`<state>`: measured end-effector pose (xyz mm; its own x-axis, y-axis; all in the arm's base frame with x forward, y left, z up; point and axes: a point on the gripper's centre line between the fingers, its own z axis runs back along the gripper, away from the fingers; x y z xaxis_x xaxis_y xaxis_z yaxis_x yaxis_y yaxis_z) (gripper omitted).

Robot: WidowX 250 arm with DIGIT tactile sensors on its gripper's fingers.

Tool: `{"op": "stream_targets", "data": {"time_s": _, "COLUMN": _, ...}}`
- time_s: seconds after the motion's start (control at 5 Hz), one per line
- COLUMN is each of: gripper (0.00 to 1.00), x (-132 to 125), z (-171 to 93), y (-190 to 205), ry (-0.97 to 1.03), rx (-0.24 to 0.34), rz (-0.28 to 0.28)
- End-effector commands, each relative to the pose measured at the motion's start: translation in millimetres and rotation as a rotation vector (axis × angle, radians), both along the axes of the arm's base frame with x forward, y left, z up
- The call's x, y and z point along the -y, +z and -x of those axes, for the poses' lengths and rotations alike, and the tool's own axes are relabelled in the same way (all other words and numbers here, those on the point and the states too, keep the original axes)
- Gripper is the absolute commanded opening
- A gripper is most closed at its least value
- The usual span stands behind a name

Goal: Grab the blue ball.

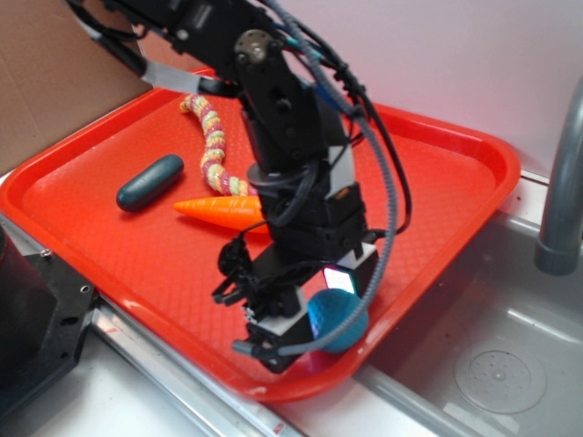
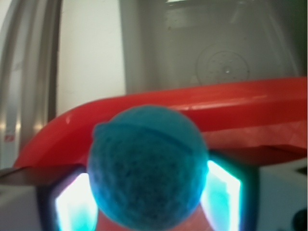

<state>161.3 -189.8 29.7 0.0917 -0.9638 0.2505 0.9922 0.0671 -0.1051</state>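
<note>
The blue ball (image 1: pixel 339 320) is a small teal-blue textured sphere lying in the near right corner of the red tray (image 1: pixel 437 182), close to the rim. My gripper (image 1: pixel 314 319) is lowered over it with one finger on each side. In the wrist view the ball (image 2: pixel 147 166) fills the middle, and the two glowing pads (image 2: pixel 72 204) press against its left and right sides. The jaws are shut on the ball. The tray rim (image 2: pixel 202 103) runs just behind it.
On the tray lie a dark teal capsule (image 1: pixel 150 182), an orange carrot toy (image 1: pixel 223 209) and a pink and yellow braided rope (image 1: pixel 214 141). A metal sink basin (image 1: pixel 501 364) with a grey pipe (image 1: pixel 565 182) is to the right. Cardboard (image 1: pixel 55 82) stands at the back left.
</note>
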Motion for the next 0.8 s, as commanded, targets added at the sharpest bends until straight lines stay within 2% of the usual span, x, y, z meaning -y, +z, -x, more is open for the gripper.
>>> {"op": "stream_targets", "data": {"time_s": 0.0, "gripper": 0.0, "x": 5, "z": -1, "y": 10, "ry": 0.037, "rx": 0.011, "rz": 0.035}}
{"op": "stream_targets", "data": {"time_s": 0.2, "gripper": 0.0, "x": -5, "z": -2, "y": 15, "ry": 0.086, "rx": -0.016, "rz": 0.048}}
{"op": "stream_targets", "data": {"time_s": 0.6, "gripper": 0.0, "x": -65, "z": -8, "y": 66, "ry": 0.573, "rx": -0.008, "rz": -0.109}}
